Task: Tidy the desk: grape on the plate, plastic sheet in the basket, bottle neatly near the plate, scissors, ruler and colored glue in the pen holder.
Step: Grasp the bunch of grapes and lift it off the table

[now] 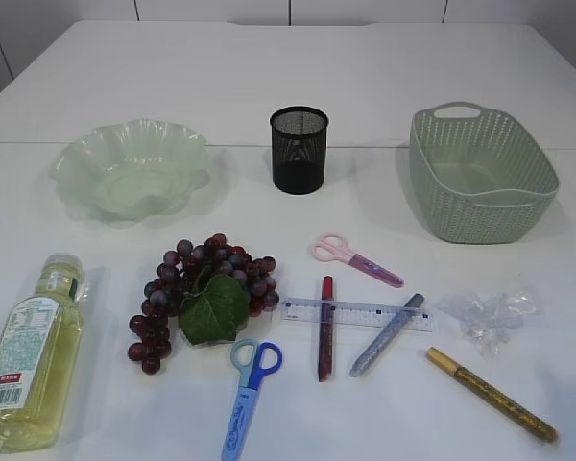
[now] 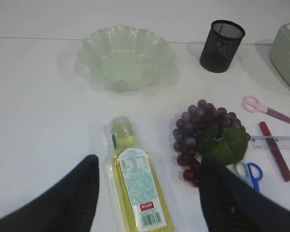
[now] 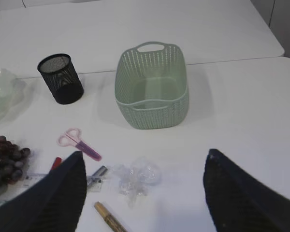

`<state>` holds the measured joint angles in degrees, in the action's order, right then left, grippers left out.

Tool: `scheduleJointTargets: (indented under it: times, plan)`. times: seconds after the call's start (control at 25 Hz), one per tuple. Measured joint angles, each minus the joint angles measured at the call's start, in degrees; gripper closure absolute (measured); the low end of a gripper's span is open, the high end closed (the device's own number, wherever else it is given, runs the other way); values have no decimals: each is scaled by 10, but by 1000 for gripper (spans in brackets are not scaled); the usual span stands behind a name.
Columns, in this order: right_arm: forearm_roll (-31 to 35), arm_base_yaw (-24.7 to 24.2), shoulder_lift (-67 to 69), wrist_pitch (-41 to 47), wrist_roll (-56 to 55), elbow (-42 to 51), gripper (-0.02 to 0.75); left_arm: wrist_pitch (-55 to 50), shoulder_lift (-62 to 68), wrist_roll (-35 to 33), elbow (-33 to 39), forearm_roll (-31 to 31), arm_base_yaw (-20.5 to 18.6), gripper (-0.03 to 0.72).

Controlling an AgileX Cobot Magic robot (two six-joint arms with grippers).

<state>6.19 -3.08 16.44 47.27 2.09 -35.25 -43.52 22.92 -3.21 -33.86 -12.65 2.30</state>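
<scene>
The bottle (image 1: 29,355) of yellow liquid lies on its side at the front left. Purple grapes (image 1: 202,288) with a green leaf lie beside it. Blue scissors (image 1: 250,384), pink scissors (image 1: 355,259), a clear ruler (image 1: 365,315) and red (image 1: 324,327), silver (image 1: 387,334) and gold (image 1: 490,394) glue pens lie in front. The crumpled plastic sheet (image 1: 490,312) lies at the right. My left gripper (image 2: 149,162) is open above the bottle (image 2: 140,188). My right gripper (image 3: 144,153) is open above the plastic sheet (image 3: 137,176). Neither gripper shows in the exterior view.
The green wavy plate (image 1: 77,158) stands empty at the back left. The black mesh pen holder (image 1: 299,149) stands empty in the middle. The green basket (image 1: 518,197) stands empty at the back right. The table is white.
</scene>
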Motion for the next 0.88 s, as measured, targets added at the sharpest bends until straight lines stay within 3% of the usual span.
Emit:
scheduleJointTargets:
  times: [0.2,0.44,0.64,0.88]
  plan:
    - [25,0,135,-50,-5,-54,154,100,119,-6,0,-10,0,213]
    - [25,0,272,-24,-3,-113,154,167,264,-25,-4,-18,4,215]
    - [25,0,343,44,23,-149,154,135,373,-111,-58,-19,44,215]
    - [25,0,378,76,33,-151,154,30,551,-172,-183,-19,76,215]
